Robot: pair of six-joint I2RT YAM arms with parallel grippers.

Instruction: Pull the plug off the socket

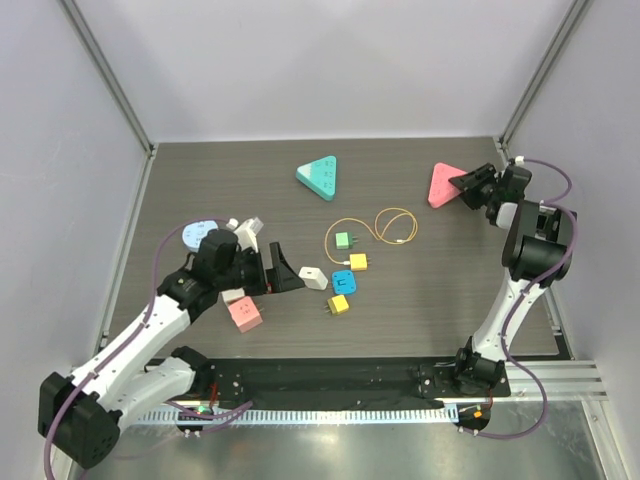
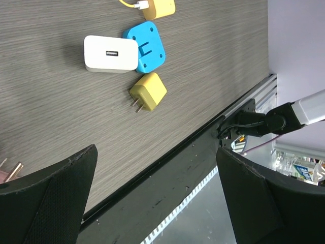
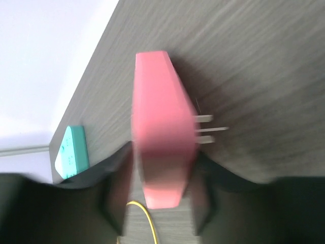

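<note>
Socket (image 1: 440, 184), pink, pinched in right hand (image 1: 463, 186), left hand (image 1: 282, 268) wide open and empty, near white charger (image 1: 314, 278)

Pink triangular socket (image 1: 441, 184) with bare metal prongs, at table's far right, between fingers of right end effector (image 1: 466, 187).
</note>
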